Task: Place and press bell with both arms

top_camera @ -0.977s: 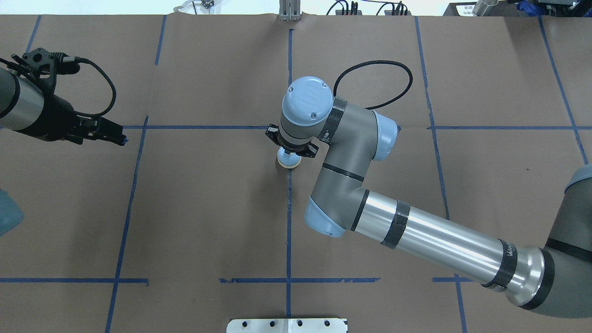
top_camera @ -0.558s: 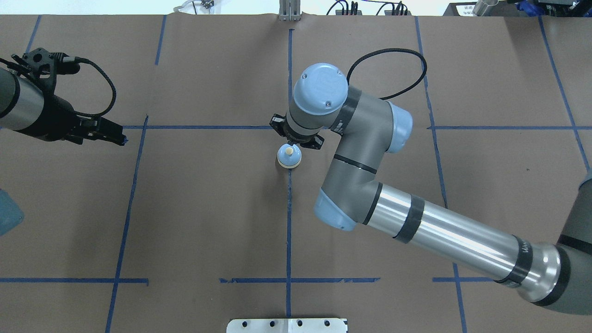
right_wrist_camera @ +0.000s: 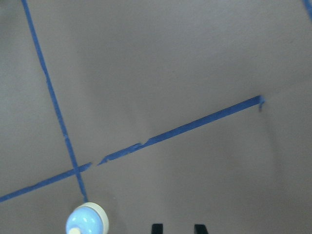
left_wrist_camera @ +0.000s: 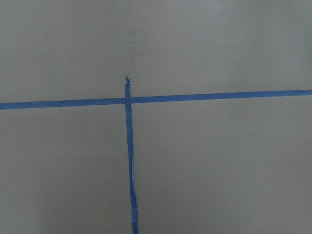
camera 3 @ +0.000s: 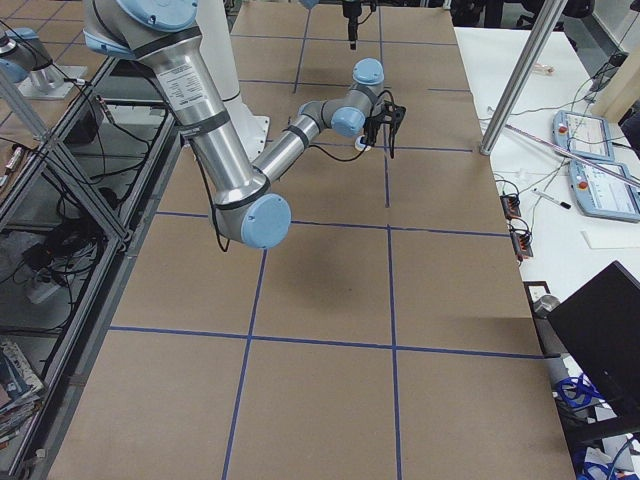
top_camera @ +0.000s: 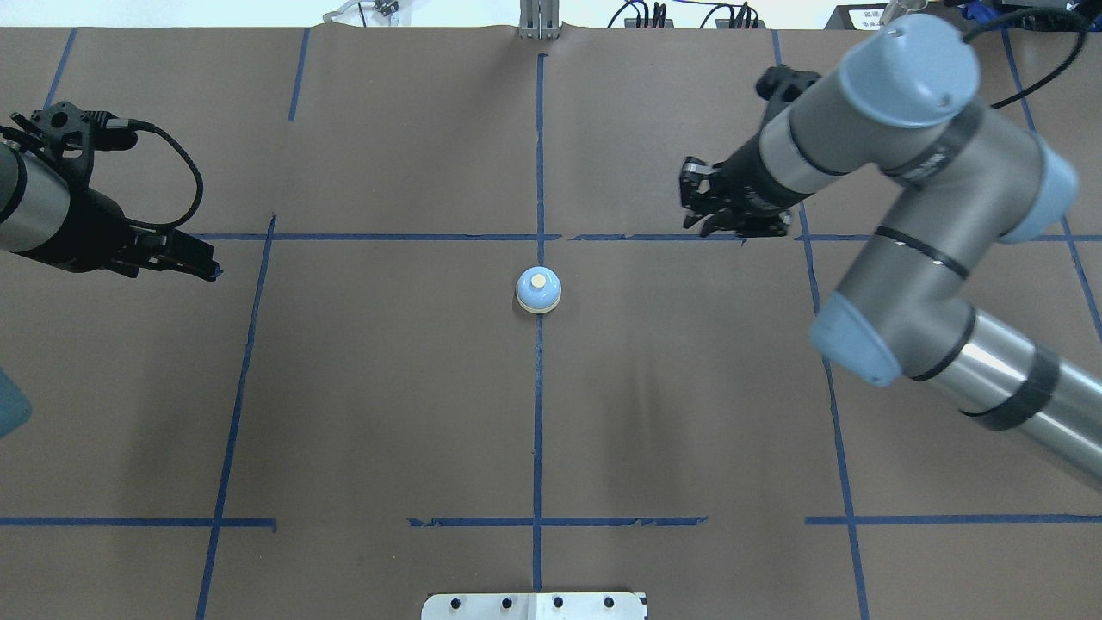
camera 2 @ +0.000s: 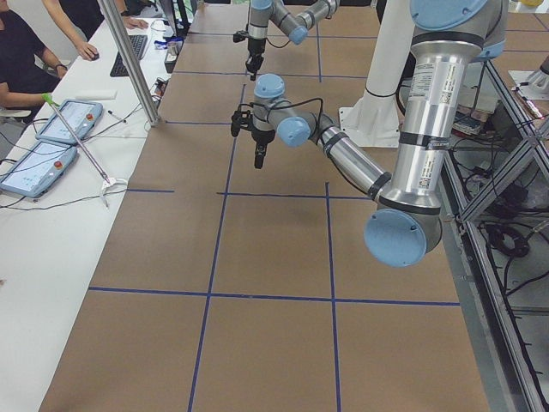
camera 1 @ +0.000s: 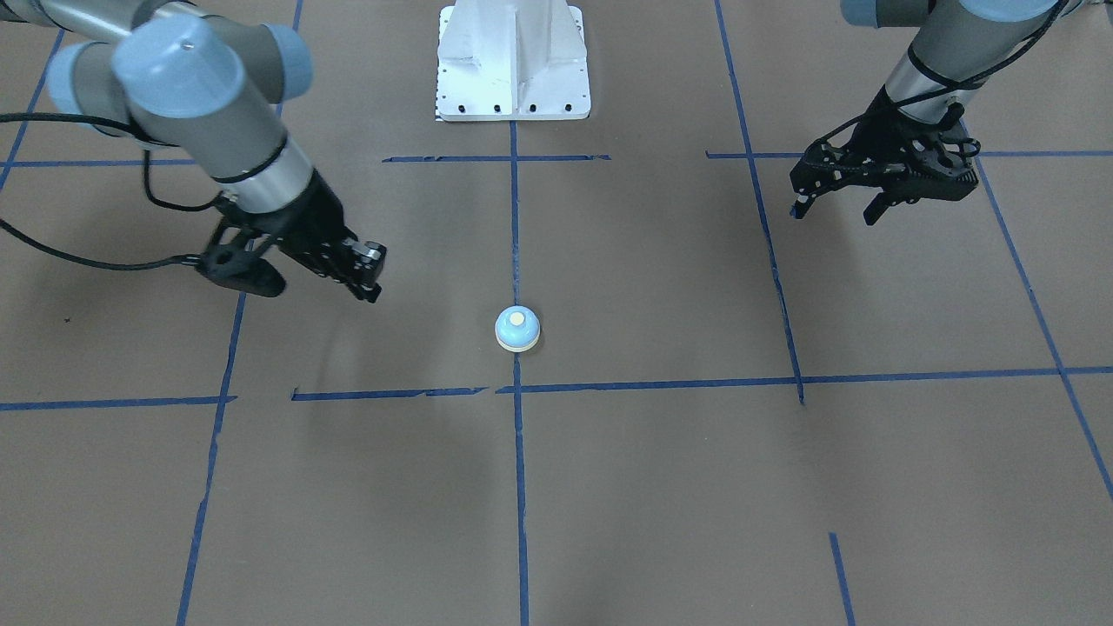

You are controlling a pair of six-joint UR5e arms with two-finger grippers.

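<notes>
Bell (top_camera: 538, 290) (upright) on taped table (top_camera: 387, 387)

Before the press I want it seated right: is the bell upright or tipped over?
Upright: the bell sits flat on its cream base ring, round button facing straight up, with nothing touching it.

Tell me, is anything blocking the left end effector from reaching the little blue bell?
No, nothing visible. Only flat brown paper with blue tape lines lies between the left end effector and the bell.
</notes>
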